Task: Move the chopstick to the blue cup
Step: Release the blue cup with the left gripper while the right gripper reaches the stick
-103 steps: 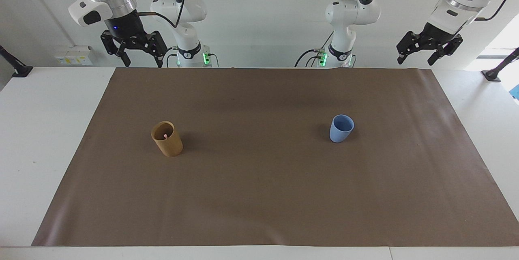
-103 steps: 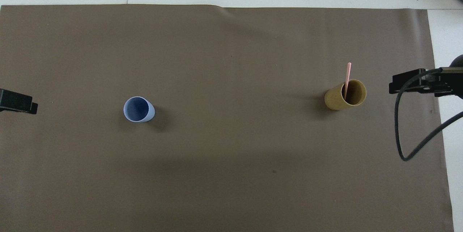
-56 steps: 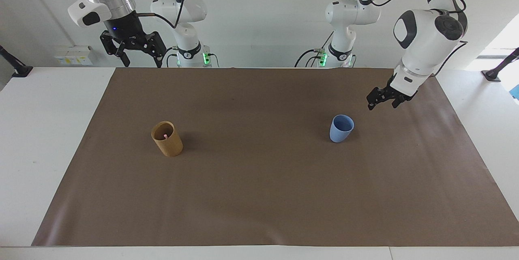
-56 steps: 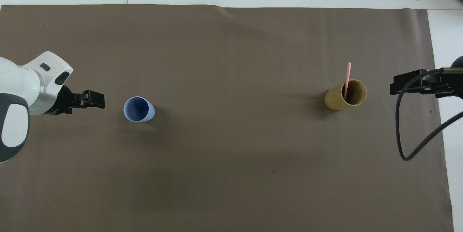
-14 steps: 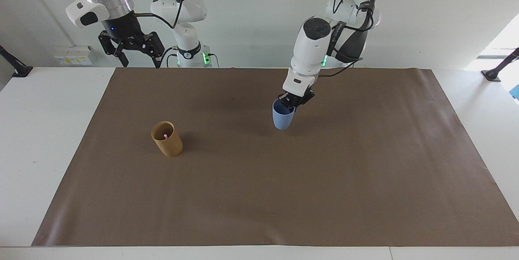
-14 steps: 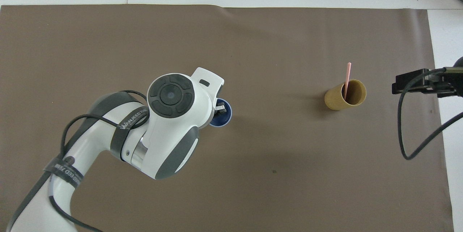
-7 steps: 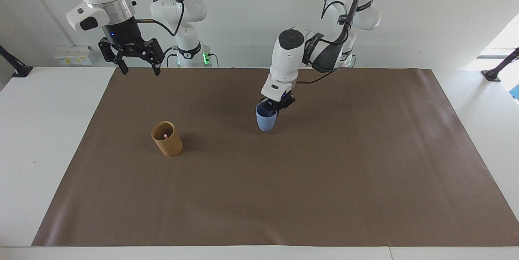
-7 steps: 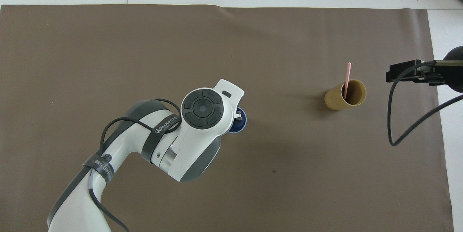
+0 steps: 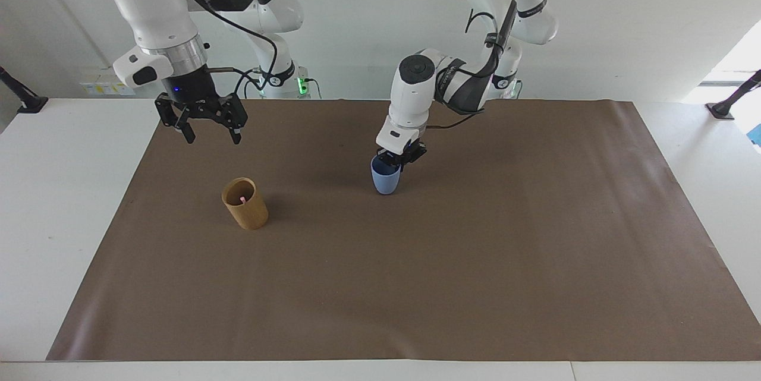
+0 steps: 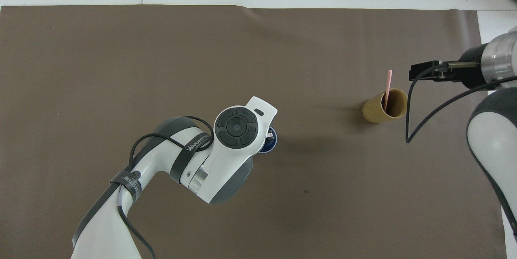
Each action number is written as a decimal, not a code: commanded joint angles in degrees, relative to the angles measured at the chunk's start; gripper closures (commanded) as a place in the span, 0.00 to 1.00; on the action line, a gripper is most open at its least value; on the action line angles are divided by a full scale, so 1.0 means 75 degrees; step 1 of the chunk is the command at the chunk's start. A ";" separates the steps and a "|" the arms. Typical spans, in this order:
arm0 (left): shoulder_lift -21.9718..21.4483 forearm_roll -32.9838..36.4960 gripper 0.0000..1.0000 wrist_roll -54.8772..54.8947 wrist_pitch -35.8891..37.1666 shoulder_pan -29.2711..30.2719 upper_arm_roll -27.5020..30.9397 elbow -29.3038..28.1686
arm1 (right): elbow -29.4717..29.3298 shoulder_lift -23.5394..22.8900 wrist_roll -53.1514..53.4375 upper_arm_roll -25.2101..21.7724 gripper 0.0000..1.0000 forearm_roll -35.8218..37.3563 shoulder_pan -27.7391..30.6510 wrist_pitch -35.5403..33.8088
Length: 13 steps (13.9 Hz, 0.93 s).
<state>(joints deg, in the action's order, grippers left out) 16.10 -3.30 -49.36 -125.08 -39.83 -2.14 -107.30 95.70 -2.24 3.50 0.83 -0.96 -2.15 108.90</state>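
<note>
One pink chopstick (image 10: 388, 85) stands in the tan cup (image 9: 244, 202). Left gripper (image 9: 397, 159) pinches the blue cup's (image 9: 385, 177) rim mid-mat; right gripper (image 9: 206, 126), open, nears (next: grasp the stick).

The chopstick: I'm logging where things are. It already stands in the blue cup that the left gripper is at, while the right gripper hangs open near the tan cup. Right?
No. The chopstick stands in the tan cup, not in the blue cup, as the overhead view shows. The left gripper is at the blue cup's rim, and the right gripper hangs open near the tan cup.
</note>
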 commanded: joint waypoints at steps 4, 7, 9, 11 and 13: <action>-0.0061 0.0217 0.00 -0.0016 0.0222 -0.0138 0.0167 -0.0003 | 0.0060 -0.0885 -0.0573 0.0030 0.00 -0.0142 0.0017 0.1417; -0.0469 0.0428 0.00 0.0007 0.0774 0.0119 0.0203 0.0009 | 0.0621 -0.0710 -0.0584 0.0053 0.00 -0.0130 -0.0018 0.2024; -0.0844 0.0428 0.00 0.0286 0.1020 0.0493 0.0215 0.0021 | 0.1124 -0.0640 -0.0572 0.0053 0.00 -0.0142 -0.0123 0.2610; -0.1231 0.0428 0.00 0.0673 0.1266 0.0938 0.0214 0.0021 | 0.1651 -0.0546 -0.0642 0.0053 0.00 -0.0130 -0.0170 0.3150; -0.1653 0.0417 0.00 0.1363 0.1605 0.1476 0.0203 0.0009 | 0.1759 -0.0429 -0.1341 0.0041 0.00 -0.0130 -0.0217 0.2722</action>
<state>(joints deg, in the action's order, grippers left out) 7.60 -1.09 -43.29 -116.01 -32.40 -0.10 -106.16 105.01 -8.69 -1.36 1.05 -0.96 -3.89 130.18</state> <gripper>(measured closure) 0.000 0.000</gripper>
